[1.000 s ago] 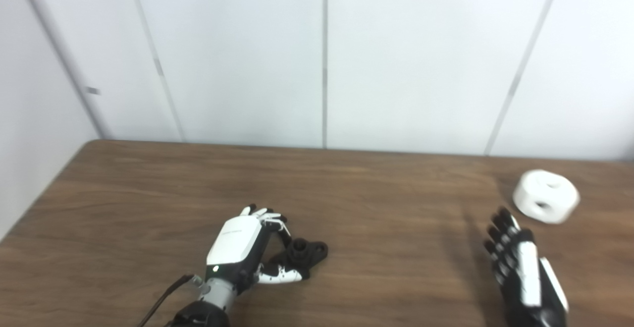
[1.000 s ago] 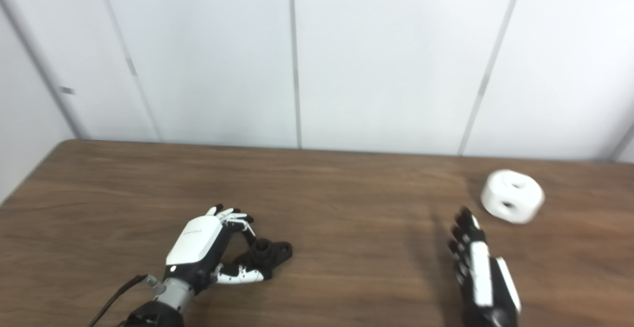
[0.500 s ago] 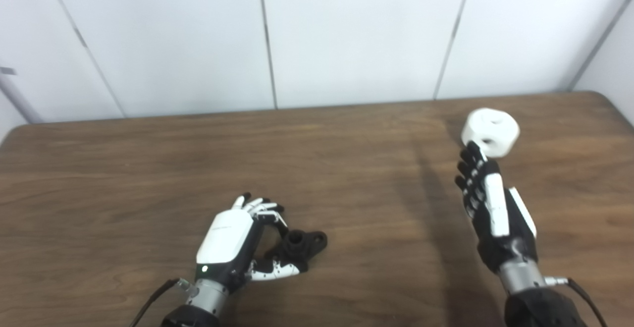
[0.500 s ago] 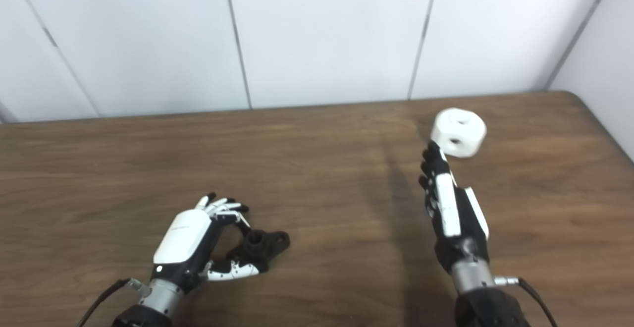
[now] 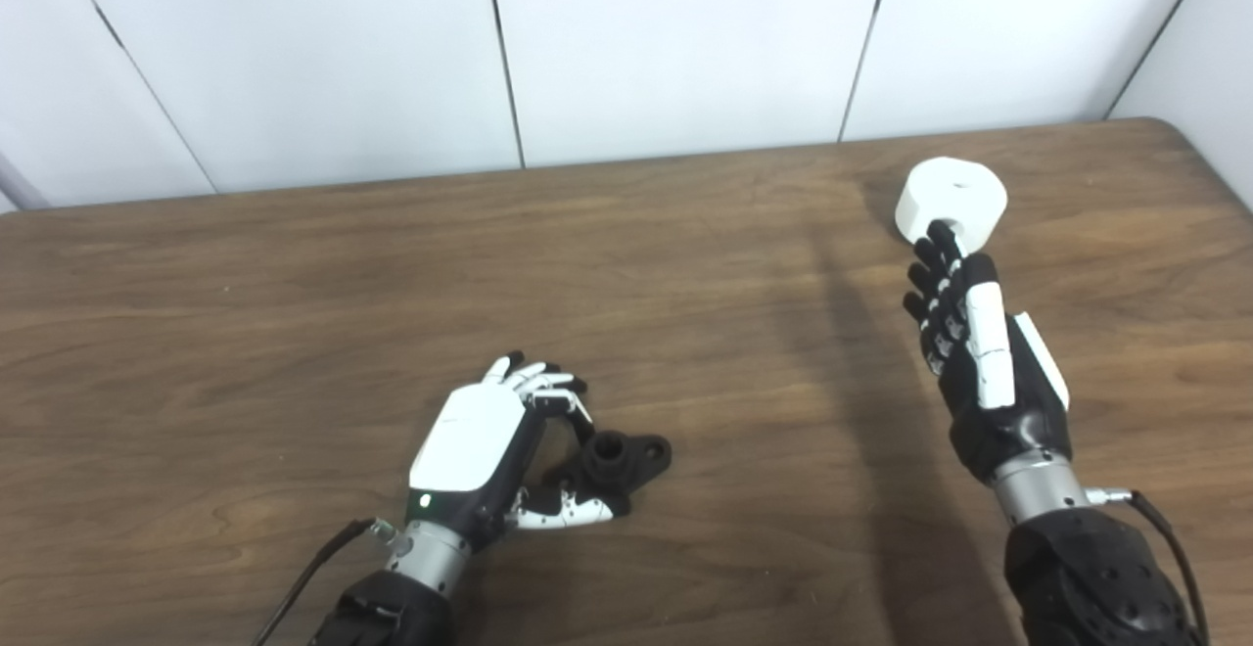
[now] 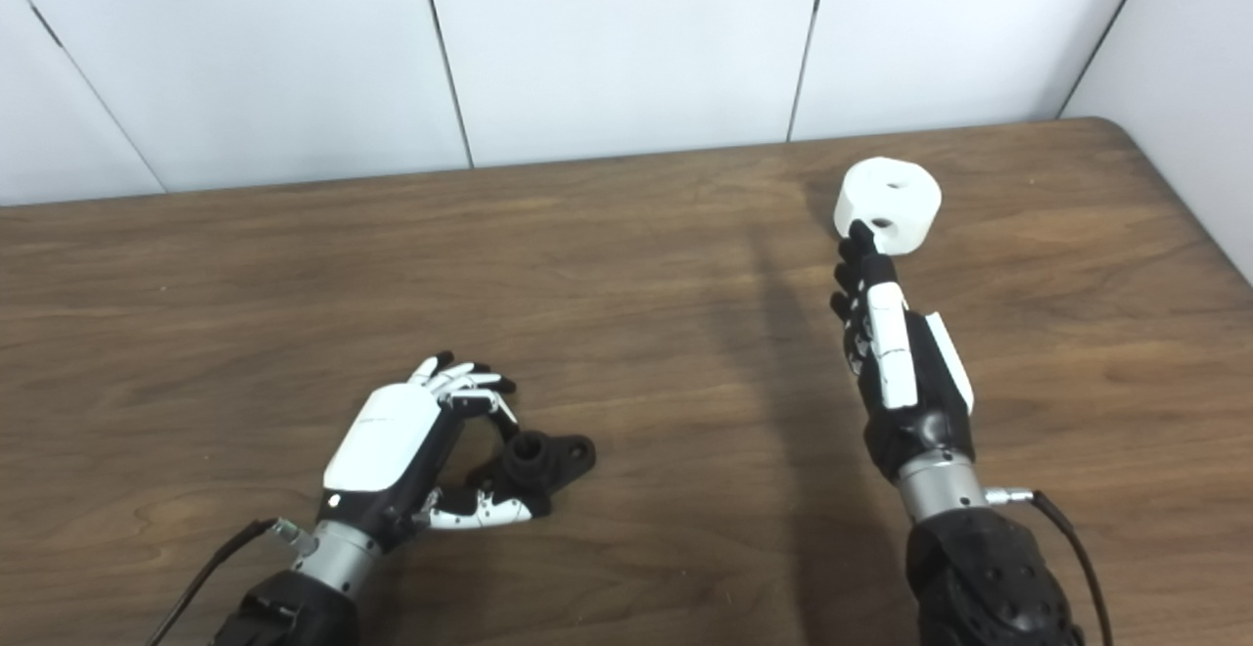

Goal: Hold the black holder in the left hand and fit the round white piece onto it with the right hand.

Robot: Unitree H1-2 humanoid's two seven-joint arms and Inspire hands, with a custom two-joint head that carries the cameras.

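Left hand (image 5: pixel 480 445) cupped around black holder (image 5: pixel 617 460); right hand (image 5: pixel 969 333) open, fingertips at round white piece (image 5: pixel 951 198).

Wooden table (image 5: pixel 294 264), dark brown grain running left to right. Resting on it: black holder (image 5: pixel 619 458) near the front (short socket upright, flange pointing right) and white piece (image 5: pixel 951 198), round with holes, toward the far right corner. The two lie well apart.
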